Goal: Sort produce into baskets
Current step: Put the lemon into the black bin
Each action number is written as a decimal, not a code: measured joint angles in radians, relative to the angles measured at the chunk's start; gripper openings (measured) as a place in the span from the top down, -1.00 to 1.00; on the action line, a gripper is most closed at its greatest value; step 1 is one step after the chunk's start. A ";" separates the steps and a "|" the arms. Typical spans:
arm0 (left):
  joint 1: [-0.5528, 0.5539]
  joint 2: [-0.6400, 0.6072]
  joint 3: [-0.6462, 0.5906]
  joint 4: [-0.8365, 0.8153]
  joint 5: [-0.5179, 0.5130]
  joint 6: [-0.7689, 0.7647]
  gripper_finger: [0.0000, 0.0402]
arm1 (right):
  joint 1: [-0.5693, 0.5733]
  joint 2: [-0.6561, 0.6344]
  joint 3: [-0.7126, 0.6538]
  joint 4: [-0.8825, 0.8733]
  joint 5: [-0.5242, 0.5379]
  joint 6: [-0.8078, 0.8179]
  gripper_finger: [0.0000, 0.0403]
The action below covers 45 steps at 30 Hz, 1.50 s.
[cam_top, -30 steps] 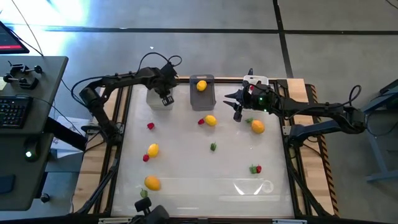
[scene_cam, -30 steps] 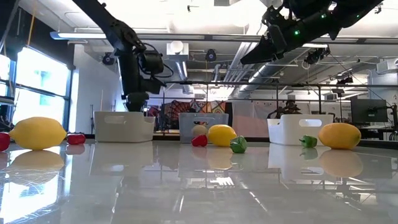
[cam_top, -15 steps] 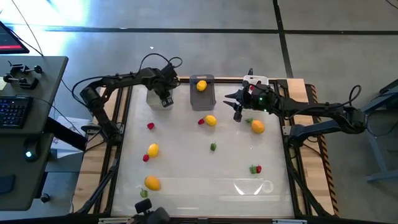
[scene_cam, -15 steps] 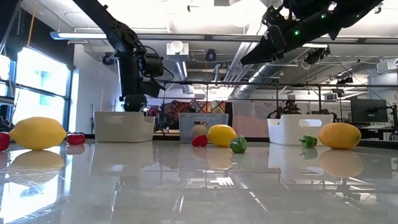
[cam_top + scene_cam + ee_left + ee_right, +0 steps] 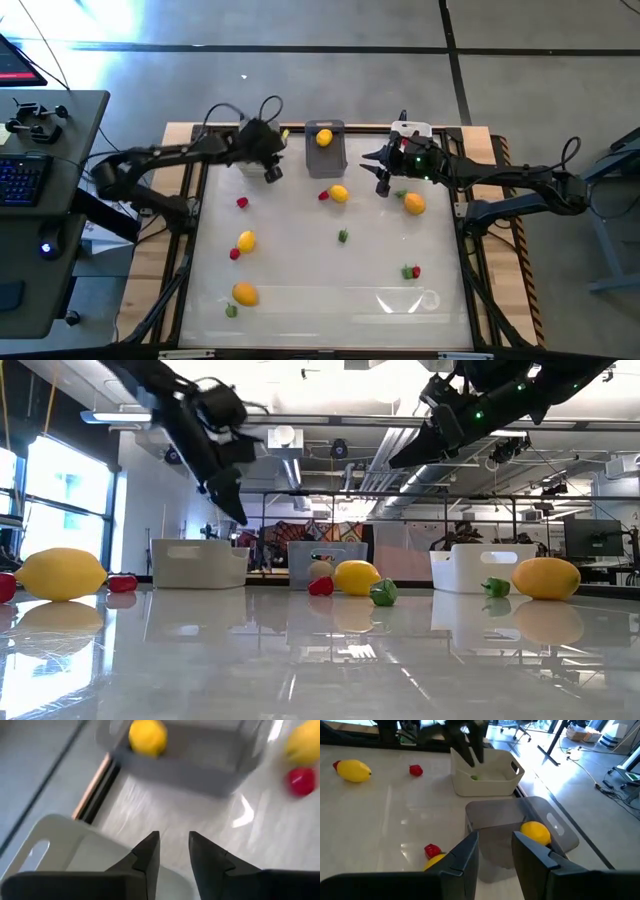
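Note:
My left gripper (image 5: 272, 172) hangs open and empty, tilted, above the near right corner of the clear basket (image 5: 252, 160); it also shows in the low view (image 5: 236, 505). A green bit (image 5: 474, 777) lies in that basket. The grey basket (image 5: 326, 150) holds a lemon (image 5: 324, 137). My right gripper (image 5: 382, 182) hangs open and empty in front of the white basket (image 5: 412, 131). A lemon (image 5: 339, 193) and a red berry (image 5: 323, 196) lie on the table between the grippers. An orange fruit (image 5: 414, 204) and a green bit (image 5: 400, 194) lie beside my right gripper.
More produce lies on the white table: a red berry (image 5: 242, 202), a lemon (image 5: 246, 241) with a red berry (image 5: 235, 254), a green bit (image 5: 343, 236), a red and green pair (image 5: 410, 271), and an orange fruit (image 5: 245, 293) with a green bit (image 5: 231, 311) near the front edge.
My left gripper has risen from the clear basket and tipped from pointing straight down to a slant, shifting slightly toward the near and right side. Its arm has swung out toward the table's left. My right gripper has kept still.

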 joint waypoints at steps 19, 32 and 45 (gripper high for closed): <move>-0.507 -0.434 -0.368 0.172 -0.027 -0.334 0.72 | 0.030 0.000 0.000 0.018 -0.005 0.018 0.47; -0.765 -0.315 -0.111 -0.380 -0.102 -0.765 0.72 | 0.030 0.001 0.000 0.020 -0.005 0.018 0.47; -0.788 -0.048 0.056 -0.731 0.156 -1.080 0.42 | 0.030 0.001 0.000 0.020 -0.005 0.017 0.47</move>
